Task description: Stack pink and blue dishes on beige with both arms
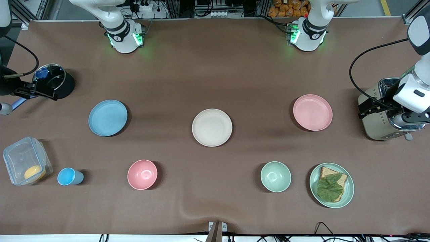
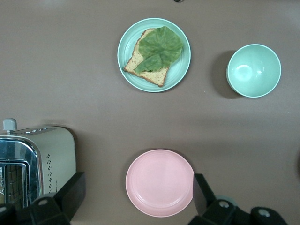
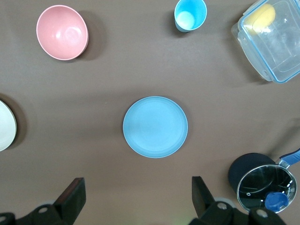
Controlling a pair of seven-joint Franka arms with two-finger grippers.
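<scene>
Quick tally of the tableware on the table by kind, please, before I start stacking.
Plates: 4 – blue plate, beige plate, pink plate, green plate with bread and lettuce
Bowls: 2 – pink bowl, green bowl
Cups: 1 – blue cup
Total: 7

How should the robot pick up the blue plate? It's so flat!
Probably by its thin raised rim. The blue plate lies flat with no handle, so one finger likely goes over the lip and one under, at the edge toward the right arm's base. The right gripper hangs open above it; the left gripper hangs open over the pink plate.
</scene>
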